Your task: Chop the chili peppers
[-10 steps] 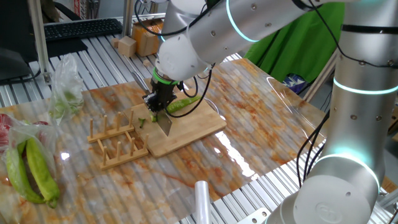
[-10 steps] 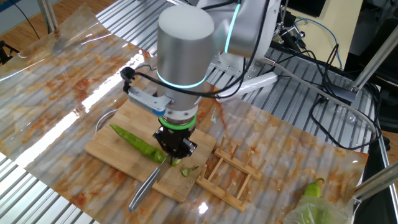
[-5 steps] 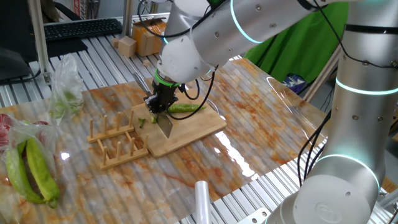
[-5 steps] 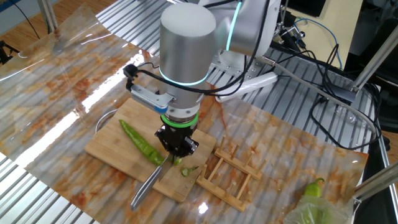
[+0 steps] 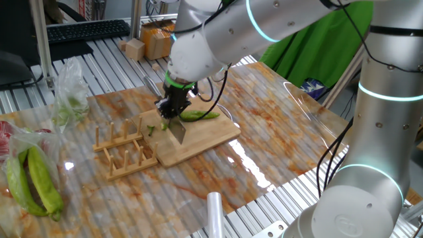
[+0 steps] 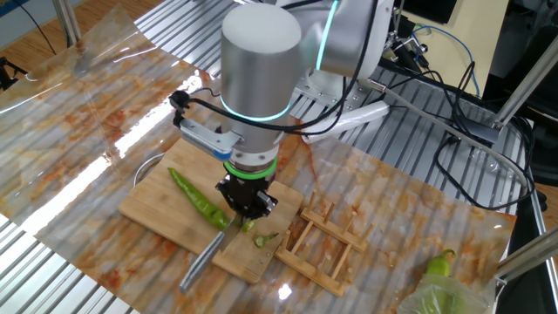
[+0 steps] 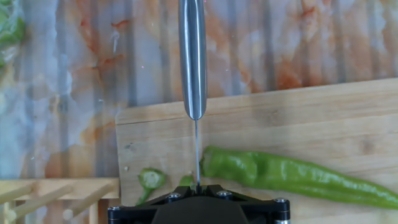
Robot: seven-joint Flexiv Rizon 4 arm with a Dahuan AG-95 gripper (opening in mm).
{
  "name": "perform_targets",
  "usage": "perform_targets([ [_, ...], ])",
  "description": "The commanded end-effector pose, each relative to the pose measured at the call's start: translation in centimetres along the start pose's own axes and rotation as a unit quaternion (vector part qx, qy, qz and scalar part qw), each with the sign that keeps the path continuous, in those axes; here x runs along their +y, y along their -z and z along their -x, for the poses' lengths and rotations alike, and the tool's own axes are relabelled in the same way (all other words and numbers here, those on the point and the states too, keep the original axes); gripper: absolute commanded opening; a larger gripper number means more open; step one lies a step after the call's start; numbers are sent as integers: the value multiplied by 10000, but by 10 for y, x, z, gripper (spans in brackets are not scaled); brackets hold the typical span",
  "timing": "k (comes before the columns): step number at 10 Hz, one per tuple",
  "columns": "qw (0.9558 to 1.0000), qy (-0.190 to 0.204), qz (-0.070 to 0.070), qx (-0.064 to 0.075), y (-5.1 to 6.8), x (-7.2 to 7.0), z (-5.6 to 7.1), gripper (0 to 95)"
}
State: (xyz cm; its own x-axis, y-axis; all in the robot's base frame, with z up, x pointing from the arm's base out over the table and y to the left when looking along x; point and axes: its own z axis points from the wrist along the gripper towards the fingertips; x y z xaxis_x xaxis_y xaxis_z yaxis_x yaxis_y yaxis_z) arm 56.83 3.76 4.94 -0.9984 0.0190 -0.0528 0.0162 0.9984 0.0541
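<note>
marbled counter (image 5: 277,132), knife (image 7: 193,59) clamped in the claw (image 6: 247,209).
keep blade square, step along chili (image 7: 292,174) beside claw.

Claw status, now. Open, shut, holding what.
Claw: shut on the knife, blade down at the cut end of the chili pepper on the cutting board.

Around me: a ribbed metal table (image 5: 112,59), a glossy marbled orange mat (image 6: 78,105), a green cloth backdrop (image 5: 317,46).
</note>
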Motion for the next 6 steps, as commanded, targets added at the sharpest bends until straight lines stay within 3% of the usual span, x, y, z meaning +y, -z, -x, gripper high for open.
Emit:
perform_targets([
  [1,9999,-138,45,93,7,-2,1,0],
  [5,9989,-334,252,225,23,-6,7,0],
  [6,9988,-350,243,239,28,-6,9,0],
])
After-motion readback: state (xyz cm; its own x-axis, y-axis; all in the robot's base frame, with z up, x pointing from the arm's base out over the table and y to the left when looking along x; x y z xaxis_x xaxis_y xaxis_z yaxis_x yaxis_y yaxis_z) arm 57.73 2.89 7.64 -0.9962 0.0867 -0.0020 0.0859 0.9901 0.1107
